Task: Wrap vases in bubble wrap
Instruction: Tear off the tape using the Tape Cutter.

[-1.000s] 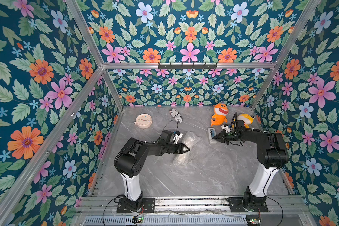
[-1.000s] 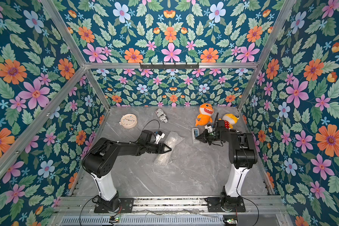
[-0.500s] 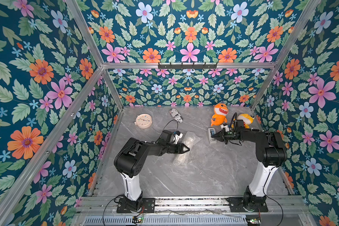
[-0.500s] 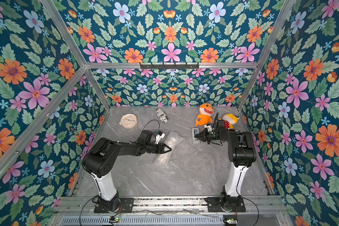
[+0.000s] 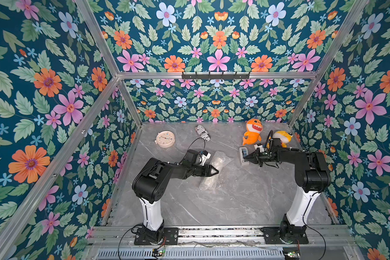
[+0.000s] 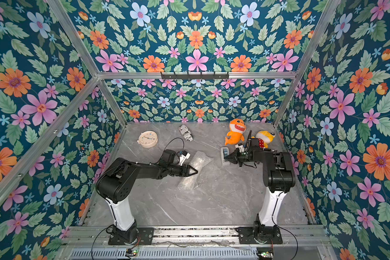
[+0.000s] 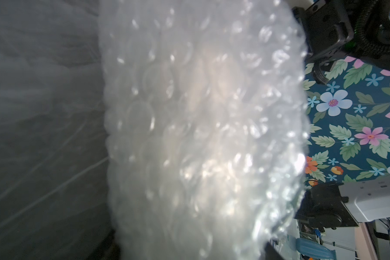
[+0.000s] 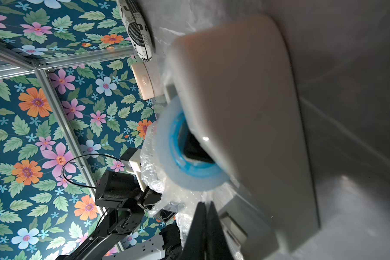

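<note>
The bubble wrap (image 5: 212, 181) lies rolled into a long crinkly bundle in the middle of the table, seen in both top views. The vase shows only as a faint cream shape (image 7: 212, 90) through the wrap in the left wrist view. My left gripper (image 5: 217, 172) sits over the bundle's middle with its jaws partly open, pinching the bubble wrap (image 7: 189, 139), which hides the fingers from the wrist camera. My right gripper (image 5: 245, 157) is shut, with nothing visible between its fingers. Its tips (image 8: 205, 203) sit right at a tape dispenser (image 8: 245, 112).
The grey tape dispenser (image 5: 242, 157), with a blue-cored roll (image 8: 182, 177), stands right of the bundle. At the back are a round cream clock (image 5: 165, 139), a black-and-white printed pouch (image 5: 203, 133), an orange shark plush (image 5: 252, 133) and a yellow plush (image 5: 284, 136). Floral walls enclose three sides.
The right gripper has edged very slightly toward the tape dispenser. The left arm and the bundle have not visibly moved.
</note>
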